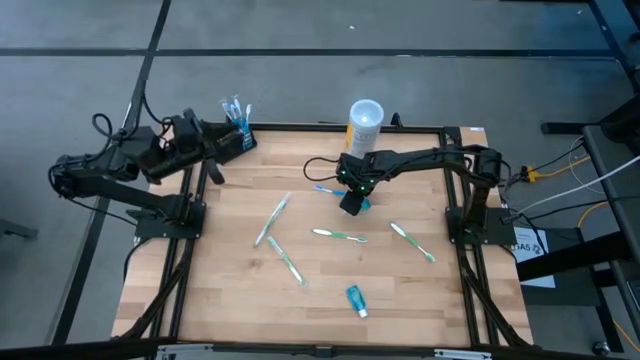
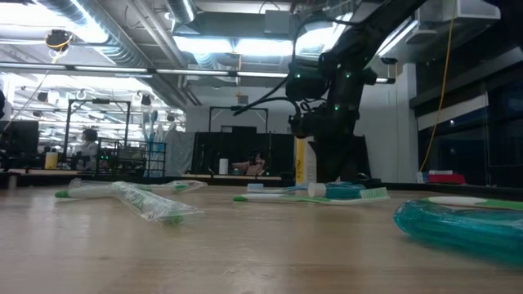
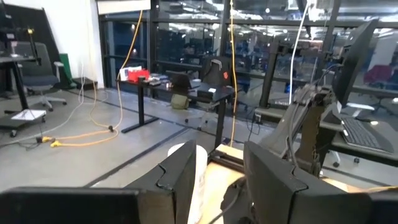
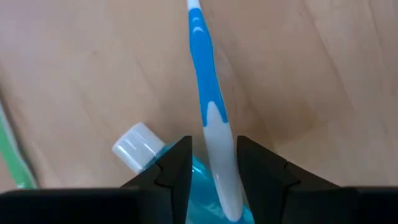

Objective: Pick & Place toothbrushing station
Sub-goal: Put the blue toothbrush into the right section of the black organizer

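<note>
Toothbrushing station [image 1: 238, 133]: mesh cup at the table's [image 1: 230, 280] far left corner, a few brushes standing upright in it. Looks like rigid mesh, light, likely top-heavy with the brushes in it, smooth faces that could slip. Judgement: grip across the narrow body, low down, below the rim; don't grab the brushes.

Left hand [image 1: 213, 147] sits just beside the station at that corner. From above I can't tell whether it touches the mesh cup. Its wrist view shows the two fingers [image 3: 180, 177] apart with nothing between them, so released.

Right hand [image 4: 212, 163] is near the table's middle, close to the far edge, pointing down. A blue-and-white toothbrush [image 4: 208, 93] handle runs between its fingers; they flank it closely, not clearly clamped. A teal tube with a white cap [image 4: 138, 147] lies just beside it.

View differences:
- High view shows the station, plus the white-and-yellow cup [image 1: 364, 122] at the far edge and loose green brushes [image 1: 339, 236] across the table.
- Right wrist view alone shows the brush between the fingers.
- Low view shows a wrapped brush [image 2: 151, 202] and a teal tube [image 2: 462, 224] near the front edge; station visible at the back left.
</note>
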### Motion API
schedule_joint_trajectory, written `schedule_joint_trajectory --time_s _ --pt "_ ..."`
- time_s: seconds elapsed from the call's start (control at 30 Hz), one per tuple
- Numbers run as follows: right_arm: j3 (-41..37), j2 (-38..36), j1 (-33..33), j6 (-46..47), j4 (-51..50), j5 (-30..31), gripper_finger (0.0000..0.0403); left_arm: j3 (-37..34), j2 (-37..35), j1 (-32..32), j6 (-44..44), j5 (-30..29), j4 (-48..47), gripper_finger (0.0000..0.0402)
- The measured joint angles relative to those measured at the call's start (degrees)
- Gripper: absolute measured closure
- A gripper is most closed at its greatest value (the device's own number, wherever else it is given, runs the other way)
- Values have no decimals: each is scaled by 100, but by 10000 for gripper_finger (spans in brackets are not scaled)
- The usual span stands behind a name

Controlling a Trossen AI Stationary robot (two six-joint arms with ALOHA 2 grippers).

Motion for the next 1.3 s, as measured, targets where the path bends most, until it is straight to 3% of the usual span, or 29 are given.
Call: schedule_joint_trajectory --time_s 0.1,0.27,0.53,0.77,0.97,1.13,1.3 --pt "2 51 9 2 52 101 286 99 -1 0 116 -2 -9 272" --pt "1 50 88 -141 128 240 355 220 -1 0 191 -4 -15 272" --pt "-1 -75 330 14 233 353 354 261 -3 0 275 -149 -246 272" --pt "-1 -1190 769 317 1120 644 354 262 84 2 -323 -472 -1540 272" --pt "2 -2401 1072 344 2204 775 354 264 409 23 -817 -46 -2125 267" --pt "6 -2940 1192 305 2965 883 354 264 661 200 -703 552 -1469 232" --pt "4 -2897 1198 178 3066 818 354 264 1019 609 -674 1224 -564 182"
